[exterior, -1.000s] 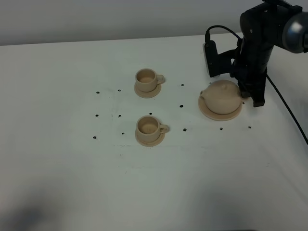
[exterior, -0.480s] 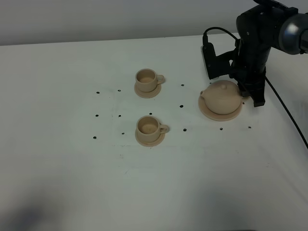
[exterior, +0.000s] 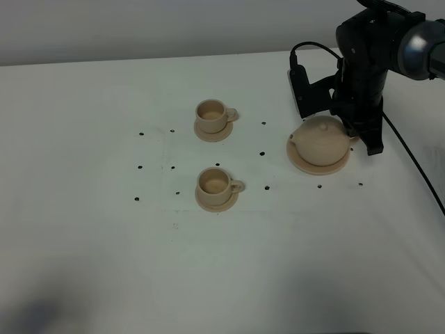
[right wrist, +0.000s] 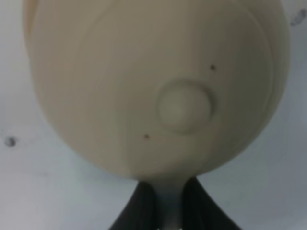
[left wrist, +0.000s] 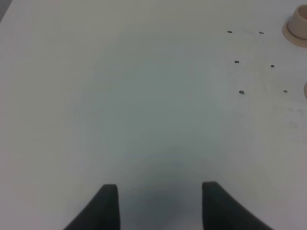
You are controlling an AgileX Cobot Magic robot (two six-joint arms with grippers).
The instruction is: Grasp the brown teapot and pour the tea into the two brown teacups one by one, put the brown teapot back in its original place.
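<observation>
Jaws, right gripper (right wrist: 167, 190): closed tight on the loop handle of the brown teapot (exterior: 320, 138), one dark finger on each side of it. Jaws, left gripper (left wrist: 158, 206): standing apart, nothing between them, above the white table (left wrist: 144, 96). Brown teapot: resting on the large saucer (exterior: 316, 169), lid knob up, spout turned away from the right gripper. Far teacup (exterior: 211, 111) and near teacup (exterior: 214, 183): each on a small saucer (exterior: 208, 204), both well apart from the large saucer, on the spout side.

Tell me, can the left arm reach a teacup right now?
Probably yes: the open left gripper has only bare table between it and the teacup, with nothing in the way.
</observation>
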